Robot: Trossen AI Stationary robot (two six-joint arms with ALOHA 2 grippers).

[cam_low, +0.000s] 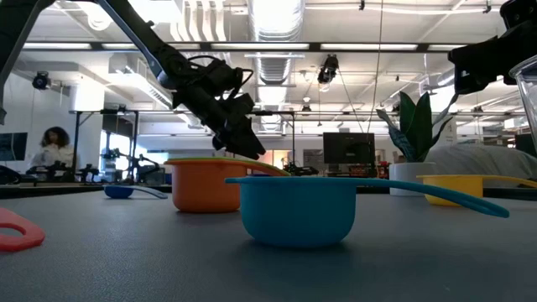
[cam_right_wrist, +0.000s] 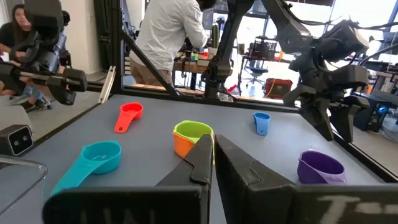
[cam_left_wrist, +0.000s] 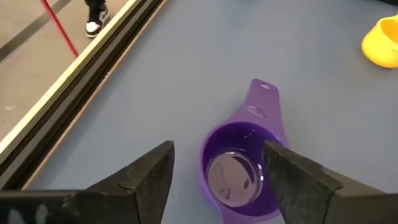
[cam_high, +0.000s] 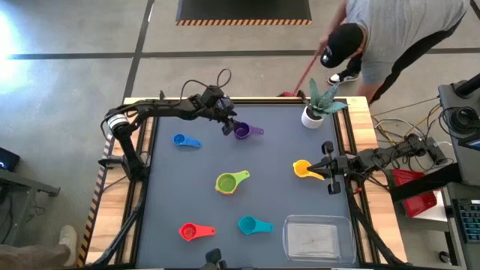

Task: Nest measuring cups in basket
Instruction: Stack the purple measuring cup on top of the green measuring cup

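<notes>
The purple cup (cam_high: 242,131) stands upright on the grey mat near the far edge. My left gripper (cam_left_wrist: 219,148) hovers open above it, one finger to each side of the bowl (cam_left_wrist: 236,171), and shows in the high view too (cam_high: 227,127). My right gripper (cam_right_wrist: 213,142) is shut and raised above the yellow cup (cam_high: 303,169) on the right. The green cup sits nested in the orange cup (cam_high: 229,182) mid-table. The blue cup (cam_high: 182,140), red cup (cam_high: 188,232) and teal cup (cam_high: 251,224) stand alone. The clear basket (cam_high: 319,238) lies at the near right.
A white plant pot (cam_high: 313,115) stands at the far right corner of the mat. A person bends over just beyond the far edge with a red stick (cam_high: 304,75). Bare mat lies between the cups and around the basket.
</notes>
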